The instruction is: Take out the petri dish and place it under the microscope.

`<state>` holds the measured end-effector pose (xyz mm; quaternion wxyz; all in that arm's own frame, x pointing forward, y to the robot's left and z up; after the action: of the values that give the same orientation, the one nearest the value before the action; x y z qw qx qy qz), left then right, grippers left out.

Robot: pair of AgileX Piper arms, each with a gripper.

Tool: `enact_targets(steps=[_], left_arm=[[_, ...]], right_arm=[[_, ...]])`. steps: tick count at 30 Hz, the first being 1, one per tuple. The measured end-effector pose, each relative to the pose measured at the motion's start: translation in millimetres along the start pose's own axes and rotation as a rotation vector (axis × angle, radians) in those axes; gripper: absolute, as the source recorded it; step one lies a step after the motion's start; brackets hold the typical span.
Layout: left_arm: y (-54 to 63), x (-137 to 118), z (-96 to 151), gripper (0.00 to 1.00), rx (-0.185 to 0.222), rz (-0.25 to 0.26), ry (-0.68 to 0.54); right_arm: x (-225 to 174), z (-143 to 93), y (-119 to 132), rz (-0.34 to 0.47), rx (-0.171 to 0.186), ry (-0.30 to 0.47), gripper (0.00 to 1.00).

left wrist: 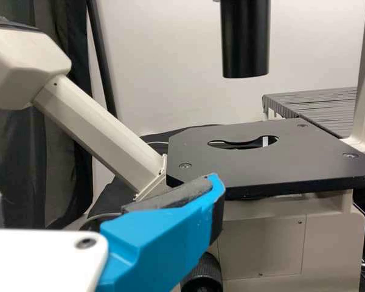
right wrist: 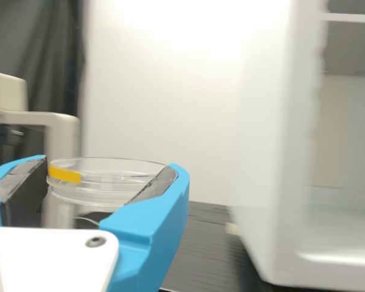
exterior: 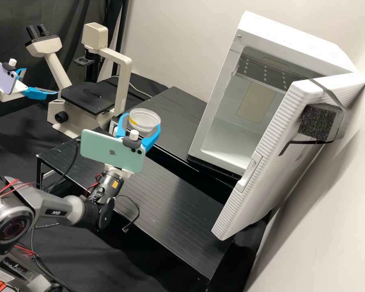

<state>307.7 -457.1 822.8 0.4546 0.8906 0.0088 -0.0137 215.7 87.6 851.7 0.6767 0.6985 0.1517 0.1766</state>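
In the high view my right gripper (exterior: 140, 123) is shut on the petri dish (exterior: 148, 117), holding it level above the black platforms, right of the microscope (exterior: 122, 75). The clear dish (right wrist: 112, 190), with yellow tape on its rim, sits between the fingers of my right gripper (right wrist: 106, 171) in the right wrist view. At the high view's left edge my left gripper (exterior: 41, 82) stands open beside the microscope's black stage (exterior: 82, 98). The left wrist view has the stage (left wrist: 255, 167) with its keyhole-shaped opening beyond my left gripper (left wrist: 103, 201), one finger showing.
A white incubator (exterior: 198, 134) stands at the right with its door (exterior: 259, 174) swung open. Low black platforms (exterior: 170, 202) lie in front of it and the microscope. The eyepiece tube (exterior: 56, 69) rises near my left gripper. Loose cables hang below the right gripper.
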Motion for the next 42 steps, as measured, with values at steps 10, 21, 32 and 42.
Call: enact_targets(steps=[10, 21, 32, 42], left_arm=[[0.0, 0.0, 0.0, 1.00, 0.000, 0.000, 0.000], [0.0, 0.0, 0.0, 1.00, 0.000, 0.000, 0.000], [0.0, 0.0, 0.0, 1.00, 0.000, 0.000, 0.000], [0.0, 0.0, 0.0, 1.00, 0.000, 0.000, 0.000]], right_arm=[[43.9, -26.6, -46.2, -0.129, 0.084, 0.057, 0.00], [92.2, -34.8, -92.4, -0.244, 0.069, 0.003, 0.00], [134.2, -56.5, -125.6, -0.318, 0.051, 0.008, 0.00], [174.6, -50.4, -153.6, -0.397, 0.042, -0.050, 0.00]])
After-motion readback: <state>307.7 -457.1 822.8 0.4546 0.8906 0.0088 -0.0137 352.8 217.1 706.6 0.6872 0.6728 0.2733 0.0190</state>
